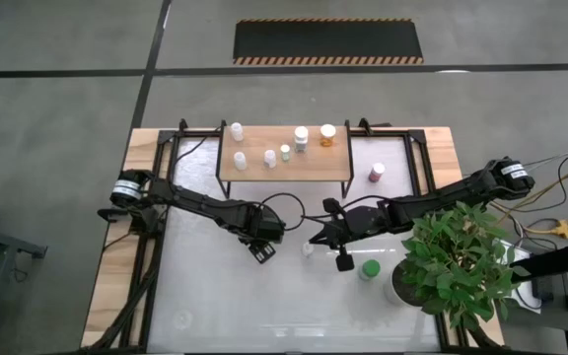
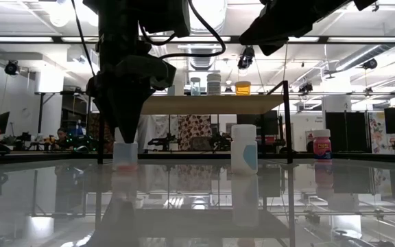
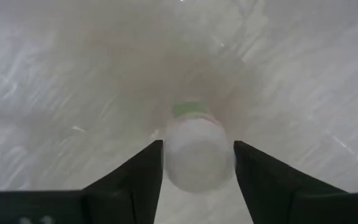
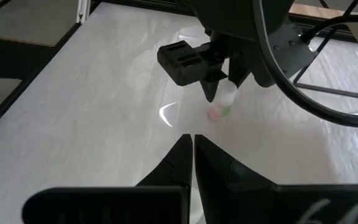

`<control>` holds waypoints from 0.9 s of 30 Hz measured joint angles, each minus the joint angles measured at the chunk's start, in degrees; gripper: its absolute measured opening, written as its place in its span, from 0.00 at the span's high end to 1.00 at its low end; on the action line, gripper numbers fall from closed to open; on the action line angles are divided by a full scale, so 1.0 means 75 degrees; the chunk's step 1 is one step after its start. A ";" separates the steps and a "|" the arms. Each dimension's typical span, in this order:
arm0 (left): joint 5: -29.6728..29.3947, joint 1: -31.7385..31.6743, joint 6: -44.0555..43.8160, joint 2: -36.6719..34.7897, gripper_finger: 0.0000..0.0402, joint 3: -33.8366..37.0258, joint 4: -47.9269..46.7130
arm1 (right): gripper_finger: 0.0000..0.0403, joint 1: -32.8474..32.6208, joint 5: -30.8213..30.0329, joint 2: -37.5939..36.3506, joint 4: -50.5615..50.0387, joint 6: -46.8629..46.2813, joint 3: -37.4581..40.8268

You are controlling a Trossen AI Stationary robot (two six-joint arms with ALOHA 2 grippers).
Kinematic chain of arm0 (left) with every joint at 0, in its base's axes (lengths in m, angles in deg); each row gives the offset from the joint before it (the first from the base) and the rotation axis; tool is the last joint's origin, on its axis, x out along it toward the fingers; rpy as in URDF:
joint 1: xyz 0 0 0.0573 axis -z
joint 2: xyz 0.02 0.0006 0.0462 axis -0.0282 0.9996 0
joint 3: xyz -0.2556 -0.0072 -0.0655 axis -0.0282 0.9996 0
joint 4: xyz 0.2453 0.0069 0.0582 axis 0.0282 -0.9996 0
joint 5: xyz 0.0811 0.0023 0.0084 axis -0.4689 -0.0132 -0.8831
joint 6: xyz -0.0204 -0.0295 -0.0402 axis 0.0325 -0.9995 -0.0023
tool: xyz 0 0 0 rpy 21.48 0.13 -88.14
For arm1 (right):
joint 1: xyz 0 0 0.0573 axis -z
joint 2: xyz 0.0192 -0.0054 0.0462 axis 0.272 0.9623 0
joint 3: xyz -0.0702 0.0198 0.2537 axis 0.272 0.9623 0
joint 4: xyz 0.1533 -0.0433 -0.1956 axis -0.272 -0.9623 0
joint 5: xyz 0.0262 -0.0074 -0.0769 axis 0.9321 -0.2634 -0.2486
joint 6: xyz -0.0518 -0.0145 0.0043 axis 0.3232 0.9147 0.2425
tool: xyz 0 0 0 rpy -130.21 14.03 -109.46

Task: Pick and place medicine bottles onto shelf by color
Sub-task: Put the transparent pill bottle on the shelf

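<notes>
A small clear bottle [image 3: 197, 152] with a white cap and a green-and-pink label stands upright on the white tabletop [image 1: 225, 296]. My left gripper [image 3: 197, 168] points down over it, open, with one finger on each side of its cap. In the low view the bottle [image 2: 125, 155] stands below the left gripper [image 2: 125, 134]. My right gripper [image 4: 192, 146] is shut and holds nothing, hovering right of it [image 1: 316, 238]. The shelf [image 1: 284, 170] at the far side carries several white bottles and an orange one [image 1: 327, 135]. My left gripper comes from above, pointing down, with its fingers [image 3: 148, 171] on either side of the bottle's white cap [image 3: 194, 134]. The bottle stands upright with its base on the table. Whether the fingers touch the cap, I cannot tell.
A white bottle [image 1: 309, 249] stands just below my right gripper, a green-capped bottle [image 1: 369, 268] beside a potted plant [image 1: 457, 261], and a pink-maroon bottle [image 1: 376, 173] right of the shelf. The table's near left part is bare white surface.
</notes>
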 joint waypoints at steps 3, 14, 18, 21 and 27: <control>-0.0009 -0.0015 0.0005 0.0000 0.53 0.0000 0.0021 | 0.98 0.0000 -0.0002 0.0000 -0.0003 -0.0024 0.0000; -0.0399 0.0203 0.0202 -0.0634 0.52 0.0000 -0.0004 | 0.98 0.0000 0.0000 0.0017 0.0022 -0.0151 0.0000; -0.2445 0.0896 0.0164 -0.1217 0.52 0.0081 0.0320 | 0.98 0.0003 -0.0001 0.0205 0.0293 -0.0279 0.0000; -0.4113 0.1677 0.0676 -0.1663 0.51 0.0356 0.1240 | 0.95 0.0003 0.0000 0.0440 0.0576 -0.0374 0.0000; -0.5065 0.3004 0.3925 -0.2282 0.51 0.1001 0.3653 | 0.78 0.0003 -0.0004 0.1168 0.1494 -0.0688 -0.0001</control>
